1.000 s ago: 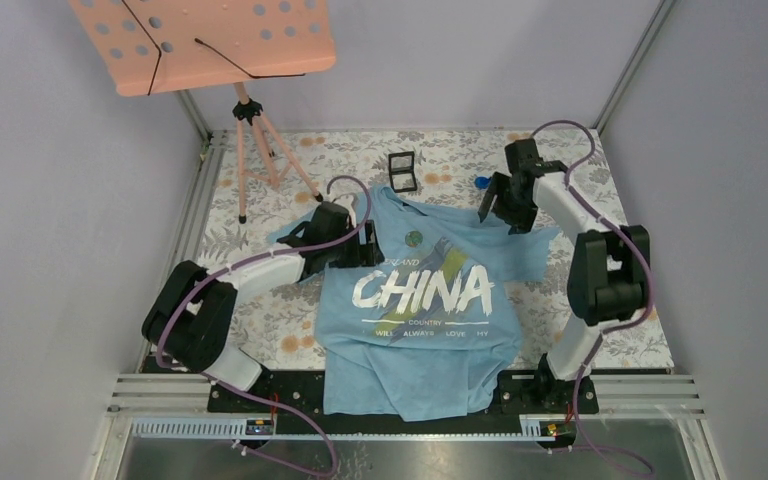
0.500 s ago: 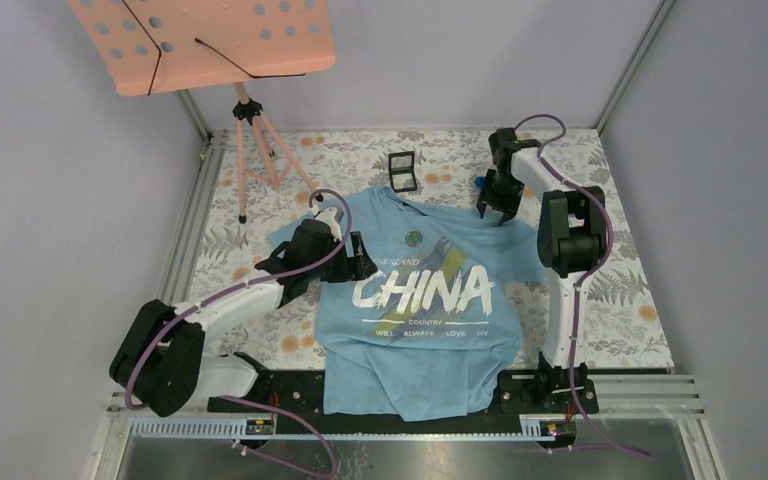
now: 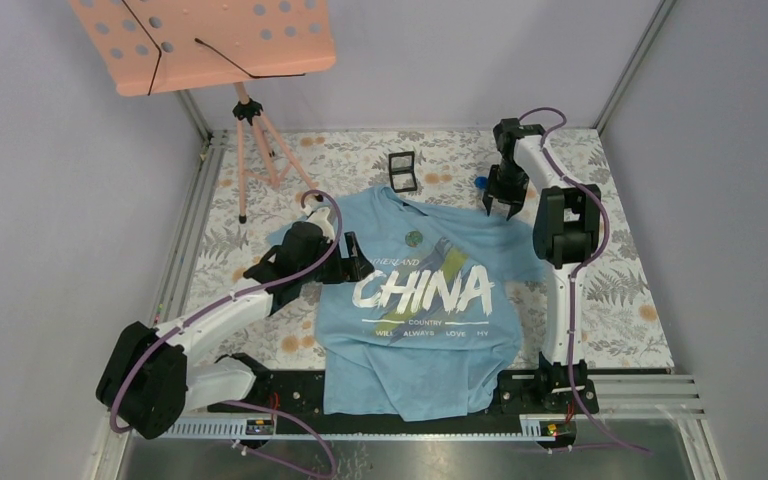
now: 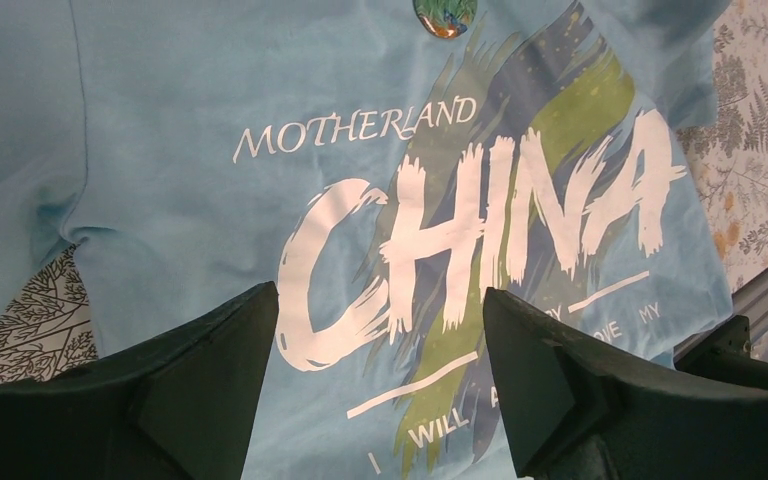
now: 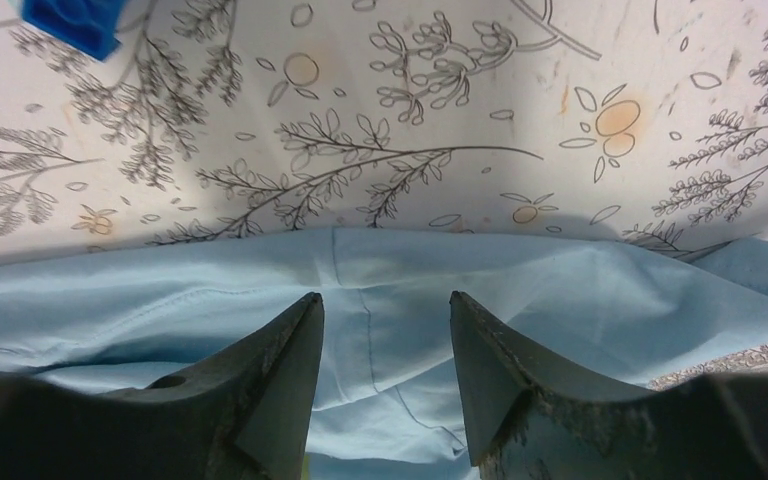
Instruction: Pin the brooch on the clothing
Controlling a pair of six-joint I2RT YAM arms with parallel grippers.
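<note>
The light blue T-shirt point(image 3: 430, 320) with white "CHINA" lettering lies flat in the middle of the table. The tiny round greenish brooch point(image 3: 414, 238) sits on its chest above the lettering; it also shows at the top of the left wrist view point(image 4: 445, 15). My left gripper point(image 3: 357, 262) is open and empty, over the shirt's left chest beside the lettering point(image 4: 480, 230). My right gripper point(image 3: 500, 208) is open and empty over the shirt's right shoulder point(image 5: 380, 290), near its top edge.
A small blue trinket point(image 3: 481, 182) lies on the floral cloth just left of my right gripper, also in the right wrist view point(image 5: 70, 25). A small black frame point(image 3: 402, 170) stands behind the collar. A pink music stand point(image 3: 250, 130) is at the back left.
My left arm has swung its elbow out to the left, its gripper drawing slightly left and down from the collar. My right arm has straightened up, its gripper now pointing down over the right shoulder. The brooch has not moved.
</note>
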